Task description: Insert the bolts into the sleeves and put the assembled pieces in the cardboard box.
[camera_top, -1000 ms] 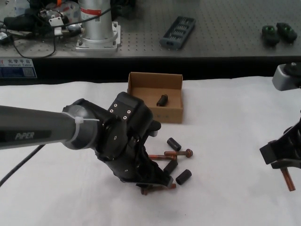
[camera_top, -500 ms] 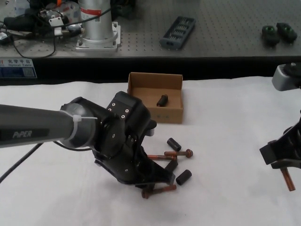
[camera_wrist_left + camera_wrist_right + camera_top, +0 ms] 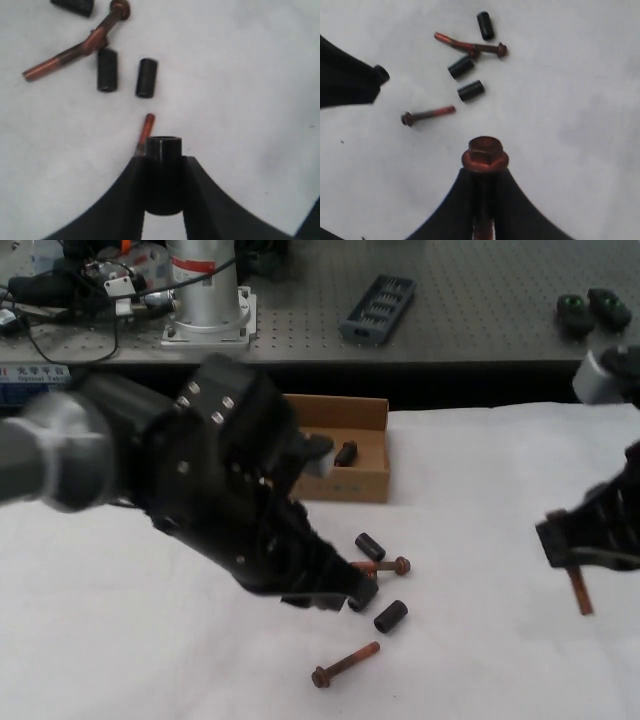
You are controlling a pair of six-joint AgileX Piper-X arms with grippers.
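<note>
My left arm [image 3: 55,455] is a grey tube feeding a bulky black wrist housing [image 3: 220,490], with small silver screws [image 3: 189,388] dotted at its 12 o'clock. My right arm [image 3: 597,530] is black, with a grey cap [image 3: 598,375] at 12 o'clock. The left gripper [image 3: 164,162] and right gripper [image 3: 485,175] have smooth, black, curved fingers [image 3: 125,205].

Loose bolt [image 3: 145,130] partly behind left tool [image 3: 163,162]

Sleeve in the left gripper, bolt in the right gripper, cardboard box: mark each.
sleeve [image 3: 163,175]: left wrist view, mid body.
bolt [image 3: 485,152]: right wrist view, hex head.
cardboard box [image 3: 355,483]: high view, front wall.
</note>
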